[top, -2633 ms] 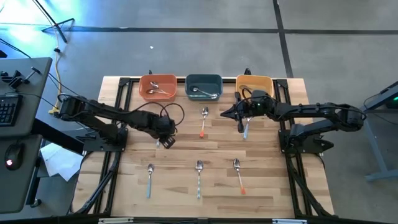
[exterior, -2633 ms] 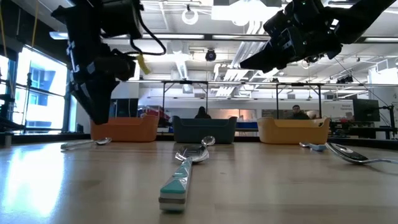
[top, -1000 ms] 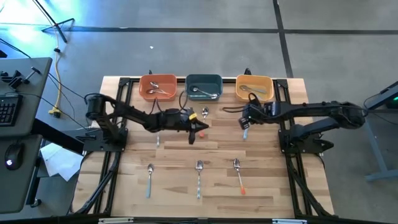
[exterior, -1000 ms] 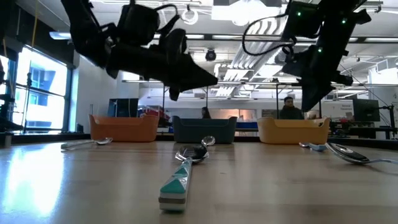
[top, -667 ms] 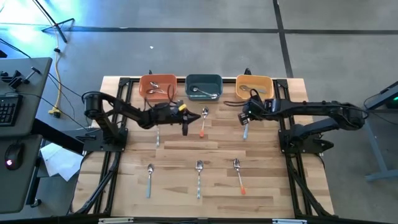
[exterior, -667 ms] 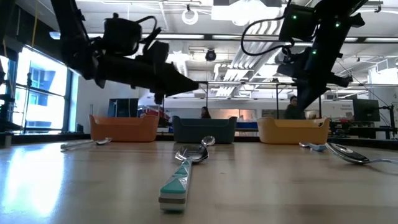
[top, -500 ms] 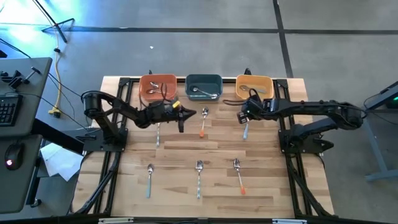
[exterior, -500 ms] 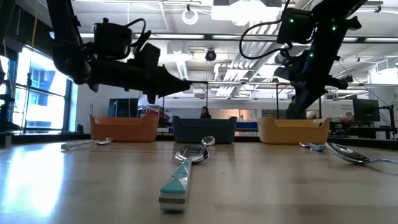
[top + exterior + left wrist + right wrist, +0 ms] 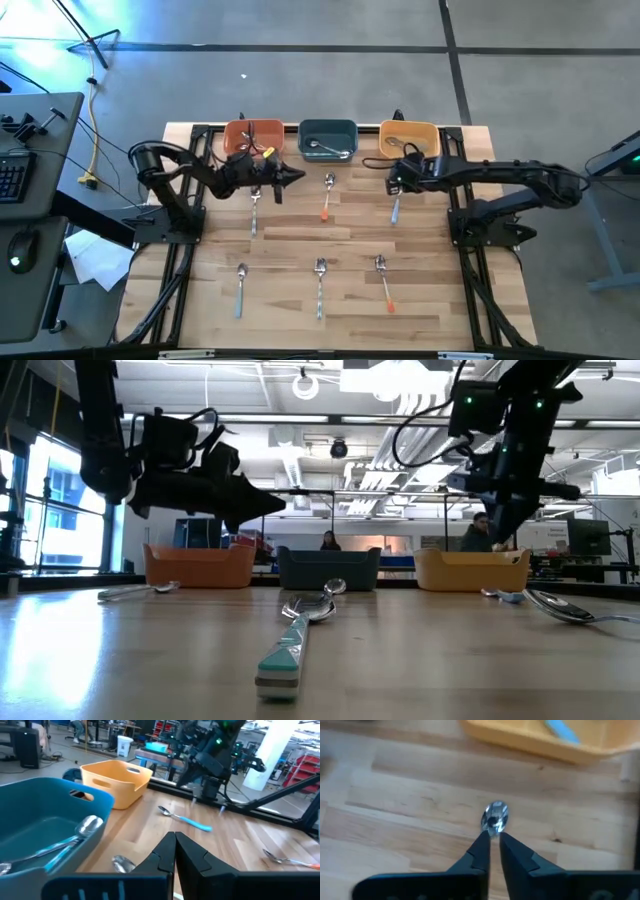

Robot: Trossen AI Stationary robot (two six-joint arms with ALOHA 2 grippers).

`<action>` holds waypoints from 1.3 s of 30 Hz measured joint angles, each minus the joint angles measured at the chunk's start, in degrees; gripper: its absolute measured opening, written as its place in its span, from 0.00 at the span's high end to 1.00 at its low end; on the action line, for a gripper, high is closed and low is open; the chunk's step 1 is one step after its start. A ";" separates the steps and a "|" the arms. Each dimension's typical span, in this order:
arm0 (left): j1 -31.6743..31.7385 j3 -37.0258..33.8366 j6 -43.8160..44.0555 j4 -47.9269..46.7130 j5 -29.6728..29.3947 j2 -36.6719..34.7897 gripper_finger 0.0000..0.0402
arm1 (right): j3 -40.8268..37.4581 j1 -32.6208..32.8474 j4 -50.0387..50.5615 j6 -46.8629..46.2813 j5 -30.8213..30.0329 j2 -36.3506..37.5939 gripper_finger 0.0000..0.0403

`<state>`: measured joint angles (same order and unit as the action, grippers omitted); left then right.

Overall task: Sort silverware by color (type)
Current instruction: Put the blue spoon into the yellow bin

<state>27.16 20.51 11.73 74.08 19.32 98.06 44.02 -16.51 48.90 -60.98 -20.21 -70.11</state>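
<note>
My left gripper [image 9: 298, 176] hangs shut and empty above the table, between the orange bowl [image 9: 253, 138] and the orange-handled spoon [image 9: 327, 197]. My right gripper [image 9: 494, 842] points down above the head [image 9: 495, 816] of a blue-handled spoon [image 9: 395, 208], which lies flat in front of the yellow bowl [image 9: 408, 140]. Its fingers stand slightly apart with nothing between them. The teal bowl [image 9: 328, 138] holds silverware, as do the other two bowls. A silver spoon [image 9: 254, 208] lies below the orange bowl.
Three more pieces lie in a row near the front edge: a blue-handled one [image 9: 241, 288], another blue-handled one [image 9: 320, 285] and an orange-handled one [image 9: 384, 280]. Bare wood lies between the two rows. A person shows in the room beyond the table [image 9: 326, 542].
My left gripper has drawn back from the orange-handled spoon's handle end toward the table's far left, ending near the orange bowl, still shut and empty. The silverware on the table has stayed where it was.
</note>
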 joint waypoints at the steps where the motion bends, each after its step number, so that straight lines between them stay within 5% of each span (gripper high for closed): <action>1: 0.60 0.00 0.01 -0.04 0.59 0.00 0.99 | -0.52 0.00 -0.32 -0.08 0.61 -0.48 0.90; 13: 4.32 0.00 -2.42 -0.93 5.78 0.00 0.99 | -1.78 0.04 -3.05 -8.71 7.19 -10.19 0.64; 22: 5.14 0.00 -4.23 -0.93 5.80 0.00 0.99 | -1.78 0.04 -3.34 -12.02 12.26 -14.72 0.62; 39: 5.13 0.04 -5.89 -2.25 5.67 0.00 0.99 | -1.76 0.04 -5.40 -16.60 12.00 -14.99 0.62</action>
<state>32.29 20.56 5.85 71.83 24.99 98.06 42.26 -16.47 43.49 -77.58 -8.21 -85.10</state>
